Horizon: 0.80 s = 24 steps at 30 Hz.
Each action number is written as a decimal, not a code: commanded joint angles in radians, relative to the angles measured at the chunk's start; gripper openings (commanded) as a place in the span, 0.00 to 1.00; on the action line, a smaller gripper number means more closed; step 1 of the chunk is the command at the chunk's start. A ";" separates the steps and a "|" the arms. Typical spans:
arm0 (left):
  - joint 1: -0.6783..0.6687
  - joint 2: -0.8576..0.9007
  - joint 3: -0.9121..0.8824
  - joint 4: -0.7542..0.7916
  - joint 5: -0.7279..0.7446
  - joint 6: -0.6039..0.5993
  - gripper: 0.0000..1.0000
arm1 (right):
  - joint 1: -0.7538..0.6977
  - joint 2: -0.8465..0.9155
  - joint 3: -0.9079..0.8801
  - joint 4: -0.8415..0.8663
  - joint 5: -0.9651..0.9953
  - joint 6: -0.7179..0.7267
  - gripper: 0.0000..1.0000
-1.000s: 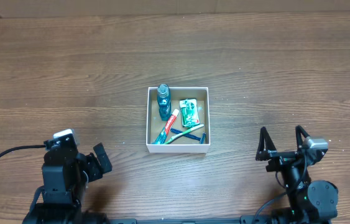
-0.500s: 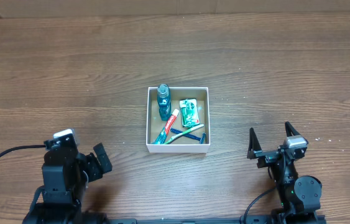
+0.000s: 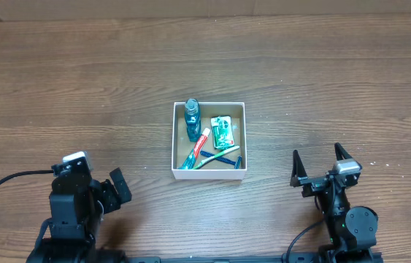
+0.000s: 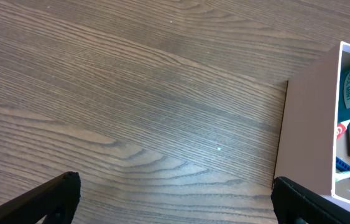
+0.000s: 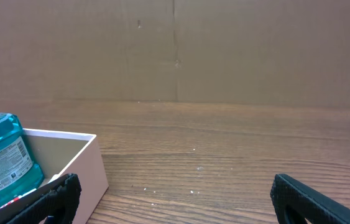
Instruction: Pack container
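The container (image 3: 209,174) sits on the bench (image 3: 81,73), well apart from both arms. It lies ahead and to the right of the left end effector (image 4: 175,184), and ahead and to the left of the right end effector (image 3: 317,162).

In the left wrist view the left end effector's two fingertips stand far apart at the lower corners. They are released and grasp nothing, with bare wood grain between them. The container's outer wall (image 4: 308,130) shows at the right edge of that view.

The right end effector is likewise spread wide and empty, its fingers (image 3: 295,166) standing over bare bench. In the right wrist view the container's white corner (image 5: 94,168) shows at lower left, beyond the left fingertip.

Inside the container, a blue mouthwash bottle (image 3: 192,117) stands upright by the wall farthest from the right end effector. A green packet (image 3: 222,131) lies beside it, nearer that end effector. A red-and-white toothpaste tube (image 3: 199,146) lies slanted across the floor. Thin green and blue items (image 3: 223,157) lie crossed toward the near wall, too small to name with certainty.
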State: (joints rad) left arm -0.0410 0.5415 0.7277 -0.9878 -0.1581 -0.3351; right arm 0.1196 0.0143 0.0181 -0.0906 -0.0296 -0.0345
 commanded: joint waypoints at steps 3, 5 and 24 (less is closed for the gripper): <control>0.007 0.003 0.000 0.000 -0.006 -0.013 1.00 | 0.001 -0.011 -0.010 0.007 -0.002 -0.007 1.00; 0.007 0.003 0.000 0.000 -0.006 -0.013 1.00 | 0.001 -0.011 -0.010 0.007 -0.002 -0.007 1.00; -0.025 -0.478 -0.647 0.960 0.082 0.393 1.00 | 0.001 -0.011 -0.010 0.007 -0.002 -0.007 1.00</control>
State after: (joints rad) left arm -0.0528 0.1135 0.1654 -0.1493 -0.1192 -0.1032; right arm 0.1196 0.0128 0.0181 -0.0902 -0.0296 -0.0357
